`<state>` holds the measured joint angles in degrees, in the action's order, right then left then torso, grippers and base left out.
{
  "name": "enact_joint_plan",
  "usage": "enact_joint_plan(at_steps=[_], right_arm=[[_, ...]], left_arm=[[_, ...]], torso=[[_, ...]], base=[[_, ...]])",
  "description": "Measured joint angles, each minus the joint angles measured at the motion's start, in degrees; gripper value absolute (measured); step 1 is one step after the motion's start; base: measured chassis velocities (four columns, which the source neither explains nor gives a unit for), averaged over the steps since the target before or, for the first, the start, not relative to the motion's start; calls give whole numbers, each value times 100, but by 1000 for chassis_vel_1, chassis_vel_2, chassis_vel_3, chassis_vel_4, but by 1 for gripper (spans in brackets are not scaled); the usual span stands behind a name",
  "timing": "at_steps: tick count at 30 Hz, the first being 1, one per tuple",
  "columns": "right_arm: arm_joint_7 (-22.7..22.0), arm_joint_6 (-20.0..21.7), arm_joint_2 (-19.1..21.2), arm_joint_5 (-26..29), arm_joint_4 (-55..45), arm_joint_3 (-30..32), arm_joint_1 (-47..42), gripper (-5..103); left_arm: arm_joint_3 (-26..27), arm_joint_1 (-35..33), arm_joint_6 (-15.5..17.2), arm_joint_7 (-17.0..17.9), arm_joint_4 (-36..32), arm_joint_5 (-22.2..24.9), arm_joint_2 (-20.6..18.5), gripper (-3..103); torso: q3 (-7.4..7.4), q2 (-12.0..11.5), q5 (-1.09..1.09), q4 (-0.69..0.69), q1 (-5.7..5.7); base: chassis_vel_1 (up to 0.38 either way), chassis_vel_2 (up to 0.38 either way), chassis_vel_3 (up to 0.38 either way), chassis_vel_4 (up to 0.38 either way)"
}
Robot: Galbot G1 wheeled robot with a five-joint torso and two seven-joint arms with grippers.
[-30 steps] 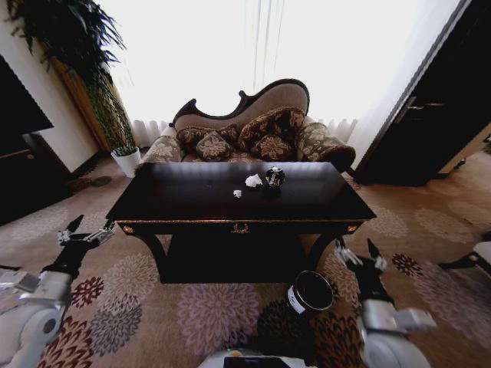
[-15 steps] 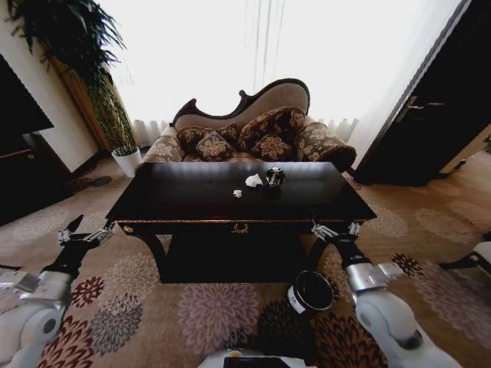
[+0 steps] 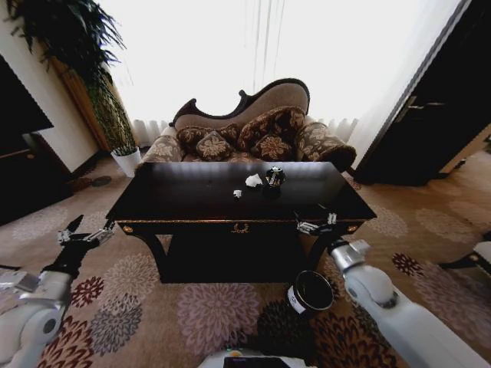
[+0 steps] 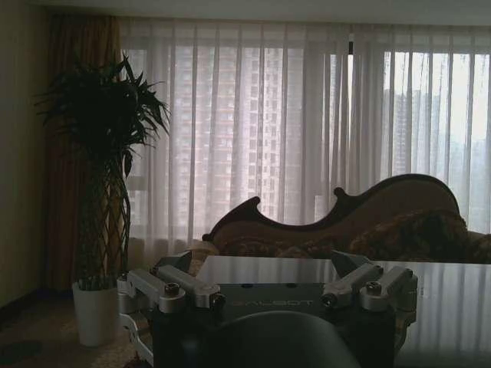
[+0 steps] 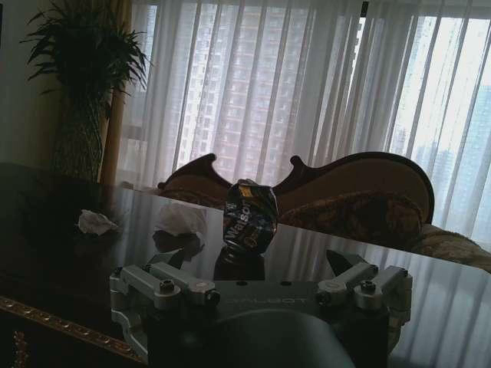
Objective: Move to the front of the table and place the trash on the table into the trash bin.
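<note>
The dark glossy table point(image 3: 192, 201) stands in front of me. On its far middle lies the trash: a white paper lump point(image 3: 253, 180), a smaller white scrap point(image 3: 237, 193) and a dark shiny crushed can point(image 3: 275, 177). The right wrist view shows the can point(image 5: 249, 216) and both paper lumps point(image 5: 182, 220) ahead of it. My right gripper point(image 3: 316, 221) hovers open at the table's front right edge, well short of the trash. The trash bin point(image 3: 311, 291) stands on the carpet below that arm. My left gripper point(image 3: 88, 230) hangs open, low and left of the table.
A curved-back sofa point(image 3: 253, 134) with cushions stands right behind the table. A tall plant in a white pot point(image 3: 126, 159) is at the back left, beside a dark cabinet point(image 3: 23, 153). A dark door point(image 3: 437, 115) is on the right. Patterned carpet surrounds the table.
My right arm has moved from in the air right of the table's front, forward and left, up to the table's front edge. The left arm has stayed still.
</note>
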<state>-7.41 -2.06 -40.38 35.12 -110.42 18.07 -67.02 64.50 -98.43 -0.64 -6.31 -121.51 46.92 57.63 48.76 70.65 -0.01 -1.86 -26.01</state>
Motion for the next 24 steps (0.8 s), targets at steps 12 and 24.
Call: enact_joint_plan(at_steps=[12, 24], right_arm=[[-107, 289, 500, 854, 866, -1760, 2089, 100], [-97, 568, 228, 2177, 1982, -3128, 3793, 100]], left_arm=[[0, 0, 0, -2, 0, 0, 0, 100], [1, 0, 1, -2, 0, 0, 0, 100]], torso=[[0, 0, -1, 0, 1], [0, 0, 1, 0, 0]], base=[[0, 0, 0, 0], [0, 0, 0, 0]])
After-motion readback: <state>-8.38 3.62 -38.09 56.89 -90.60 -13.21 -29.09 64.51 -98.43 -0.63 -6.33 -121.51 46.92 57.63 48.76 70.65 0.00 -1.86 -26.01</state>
